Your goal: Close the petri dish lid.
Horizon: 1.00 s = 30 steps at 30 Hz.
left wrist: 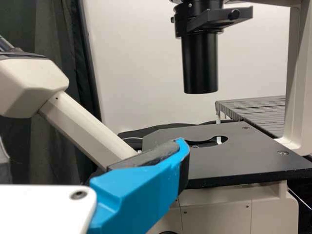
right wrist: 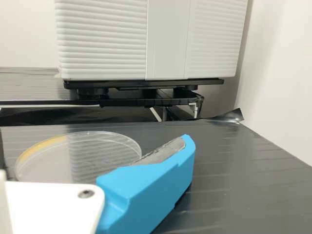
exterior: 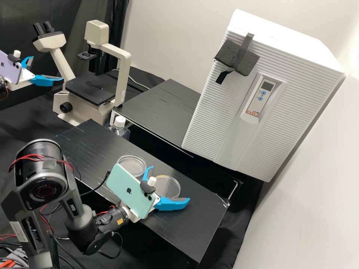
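On your black bench (exterior: 85,146), two clear, round petri dish parts lie flat and apart: the left piece (exterior: 131,164) farther, the right piece (exterior: 170,186) nearer, partly yellow-rimmed (which is the lid, you can't tell).

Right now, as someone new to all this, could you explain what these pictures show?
Two robot arms work at a black bench. The high view comes from a fixed camera looking down; each wrist view comes from a camera on one arm. The right arm has its blue jaws open around a clear round dish piece; a second clear piece lies beside it. The left arm is by a microscope, its jaws also open. Neither seems to hold anything.
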Available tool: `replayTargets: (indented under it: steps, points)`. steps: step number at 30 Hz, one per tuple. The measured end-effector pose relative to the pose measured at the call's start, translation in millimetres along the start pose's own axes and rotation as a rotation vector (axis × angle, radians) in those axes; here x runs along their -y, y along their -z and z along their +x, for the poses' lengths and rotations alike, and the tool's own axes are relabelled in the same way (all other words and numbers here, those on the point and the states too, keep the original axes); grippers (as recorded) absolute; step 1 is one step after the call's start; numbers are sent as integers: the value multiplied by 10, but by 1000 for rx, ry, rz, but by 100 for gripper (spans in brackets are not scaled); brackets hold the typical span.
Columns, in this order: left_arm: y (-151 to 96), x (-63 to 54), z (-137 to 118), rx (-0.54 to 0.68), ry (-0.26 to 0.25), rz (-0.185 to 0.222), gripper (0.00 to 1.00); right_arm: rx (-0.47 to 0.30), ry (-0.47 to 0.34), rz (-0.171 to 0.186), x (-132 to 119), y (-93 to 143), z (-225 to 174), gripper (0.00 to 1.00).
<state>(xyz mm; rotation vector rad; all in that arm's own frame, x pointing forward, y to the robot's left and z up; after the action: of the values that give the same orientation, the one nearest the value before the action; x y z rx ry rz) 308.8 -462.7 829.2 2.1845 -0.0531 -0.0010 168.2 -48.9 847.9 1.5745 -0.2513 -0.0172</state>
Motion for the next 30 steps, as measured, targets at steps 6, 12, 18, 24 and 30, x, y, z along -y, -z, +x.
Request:
replayTargets:
  steps: [6,12,18,24,30]
  points:
    - [0,0,0,0,0,0,100,0,0,0,0,0,0,0]
    - [0,0,0,0,0,0,100,3,3,2,5,-6,2,0]
    - [0,0,0,0,0,0,100,10,3,10,16,-15,10,0]
    - [0,0,0,0,0,0,100,11,-3,19,24,-15,21,0]
    - [0,0,0,0,0,0,100,9,-4,20,27,-10,23,0]
